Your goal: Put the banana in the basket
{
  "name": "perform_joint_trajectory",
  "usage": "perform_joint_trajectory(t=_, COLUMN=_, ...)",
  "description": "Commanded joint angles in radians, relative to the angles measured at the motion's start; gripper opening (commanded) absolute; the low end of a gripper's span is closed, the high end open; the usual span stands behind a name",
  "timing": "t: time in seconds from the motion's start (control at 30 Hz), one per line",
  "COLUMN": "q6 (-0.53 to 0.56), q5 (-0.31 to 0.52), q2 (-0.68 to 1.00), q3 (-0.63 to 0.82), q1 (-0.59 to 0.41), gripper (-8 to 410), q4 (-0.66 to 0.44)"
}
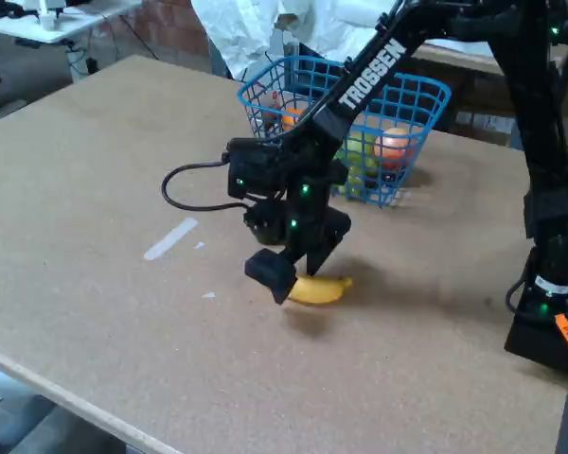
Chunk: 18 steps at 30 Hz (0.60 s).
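Observation:
The yellow banana (324, 289) lies on the brown table top in the fixed view, near the middle. My gripper (301, 268) reaches down from above and stands open, its two black fingers set wide apart at the banana's left end. The left fingertip (271, 274) hides that end of the fruit. Behind them, at the far side of the table, stands the blue wire basket (428, 90), crossed in front by my arm. It holds an orange fruit (394, 144), a green one (360, 156) and another orange one (290, 117).
A white strip of tape (170, 238) lies on the table left of the gripper. A black cable (185, 189) loops off the wrist. The arm's base (549, 312) stands at the right edge. The table's front edge (66, 392) runs diagonally at lower left.

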Motion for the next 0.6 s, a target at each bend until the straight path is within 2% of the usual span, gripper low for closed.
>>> perform_joint_trajectory(t=0.0, q6=-0.002, q5=0.007, q2=0.017, q3=0.000, q1=0.000, gripper=387, q4=0.013)
perform_joint_trajectory(t=0.2, q6=-0.001, q5=0.008, q2=0.061, q3=0.000, q1=0.002, gripper=386, q4=0.031)
perform_joint_trajectory(t=0.3, q6=0.001, q5=0.008, q2=0.061, q3=0.000, q1=0.003, gripper=371, q4=0.029)
perform_joint_trajectory(t=0.43, q6=0.027, q5=0.008, q2=0.059, q3=0.000, q1=0.005, gripper=303, q4=0.030)
perform_joint_trajectory(t=0.57, q6=0.028, q5=0.021, q2=0.059, q3=0.000, q1=0.006, gripper=195, q4=0.030)
